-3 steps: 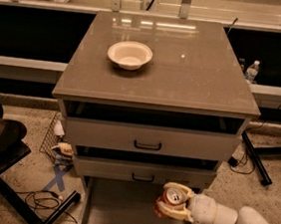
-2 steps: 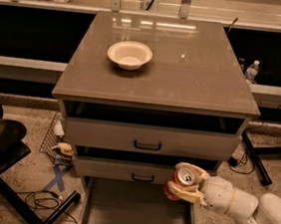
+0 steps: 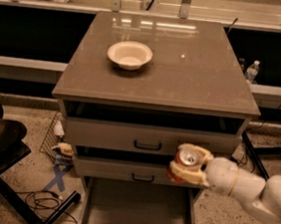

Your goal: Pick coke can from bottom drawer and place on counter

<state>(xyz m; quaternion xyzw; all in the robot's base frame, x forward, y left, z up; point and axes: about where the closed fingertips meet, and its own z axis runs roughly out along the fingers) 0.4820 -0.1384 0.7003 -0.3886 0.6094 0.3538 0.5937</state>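
Note:
My gripper (image 3: 188,165) is shut on the coke can (image 3: 185,160), a red can with a silver top. It holds the can upright in the air in front of the two grey drawers with black handles, at their right side. The white arm (image 3: 245,187) comes in from the lower right. The bottom drawer (image 3: 138,206) is pulled out below, its flat grey floor bare. The counter (image 3: 184,73) is the glossy grey-brown top above, well higher than the can.
A white bowl (image 3: 130,55) sits on the counter's left rear part. A black stand and cables (image 3: 31,200) lie on the floor at the left. A water bottle (image 3: 251,71) stands behind the cabinet at the right.
My gripper has lifted the coke can up out of the bottom drawer and slightly to the right, to the height of the middle drawer's front.

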